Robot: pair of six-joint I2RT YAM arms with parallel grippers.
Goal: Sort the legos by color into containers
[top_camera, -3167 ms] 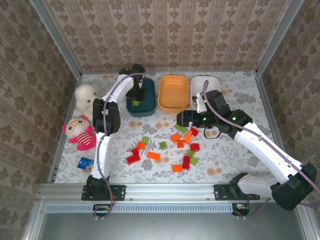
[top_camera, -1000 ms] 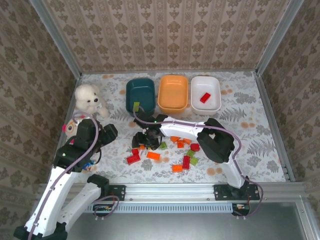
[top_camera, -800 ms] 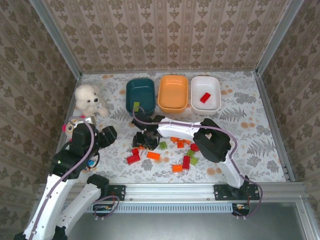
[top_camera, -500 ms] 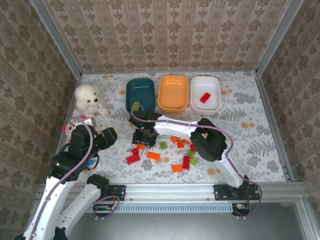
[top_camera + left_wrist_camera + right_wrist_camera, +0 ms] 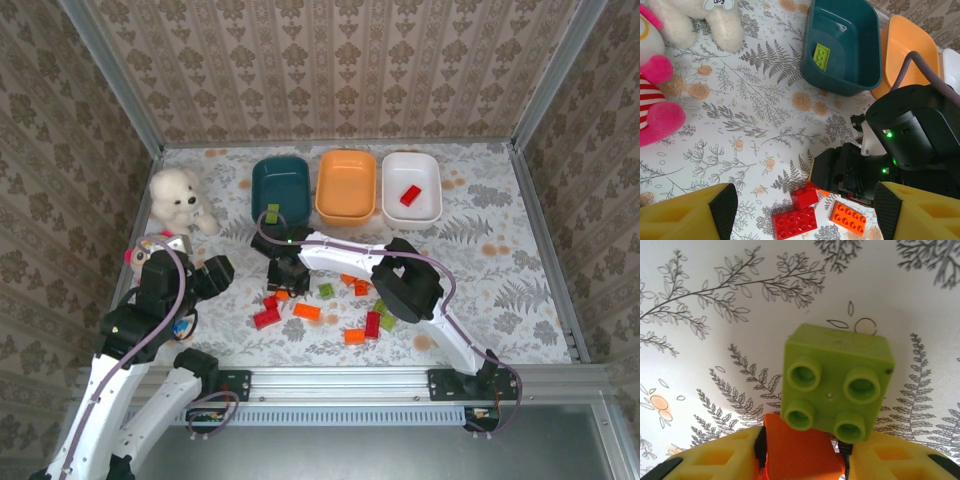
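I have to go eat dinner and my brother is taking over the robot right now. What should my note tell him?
Left gripper: open, holding nothing.
Right gripper: closing on a small orange plastic brick down in the pile, a square light green brick just beyond it.
Done: one oblong light green brick in the dark teal plastic tub, one red brick in the white plastic tub.
Left: small orange brick into the orange plastic tub, then the loose red, orange and green bricks by colour.
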